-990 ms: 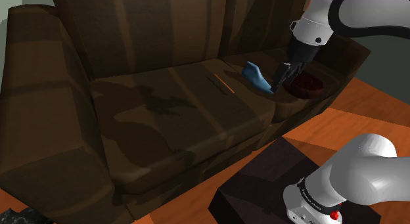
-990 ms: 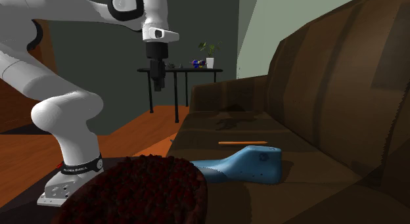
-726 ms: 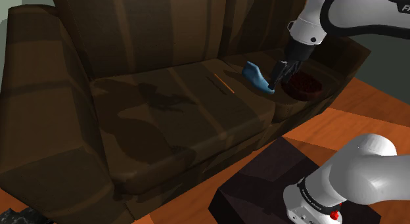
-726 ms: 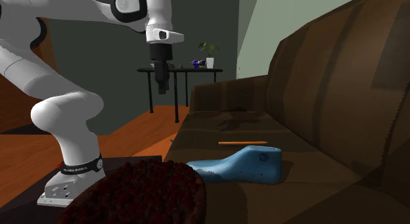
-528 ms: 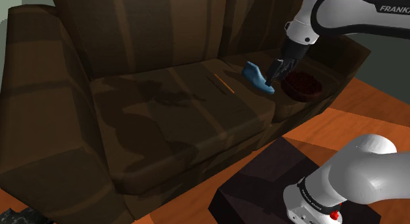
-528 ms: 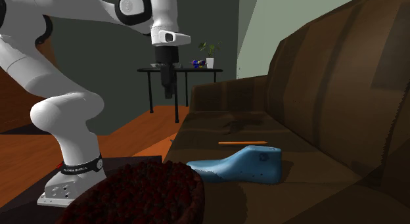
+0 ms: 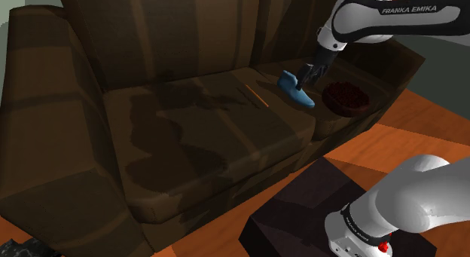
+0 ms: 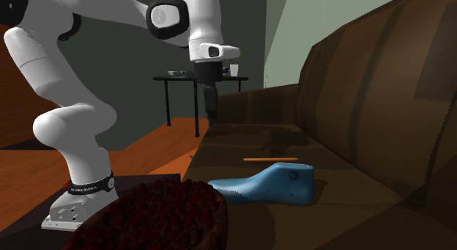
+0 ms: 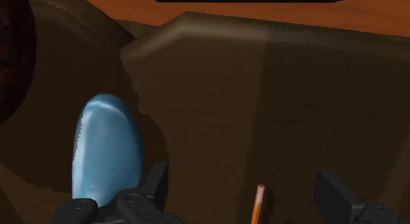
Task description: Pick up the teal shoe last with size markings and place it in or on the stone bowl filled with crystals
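The blue shoe last [image 9: 105, 147] lies loose on the sofa seat [image 7: 188, 135], just outside one finger of the gripper [image 9: 246, 186] and not between the jaws. The jaws are wide apart and empty, probably pre-set to span the last. An orange pencil [image 9: 257, 204] lies below the gap. The dark bowl [image 7: 346, 97] sits beyond the last. The arm is extended and the hand points down.

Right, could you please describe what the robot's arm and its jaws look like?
The arm is built of rounded white shells with dark joints, and its forearm carries light FRANKA EMIKA lettering. A black band with white lettering rings its foot, next to a small red button. The jaws are all black and blocky, set below a white wrist.
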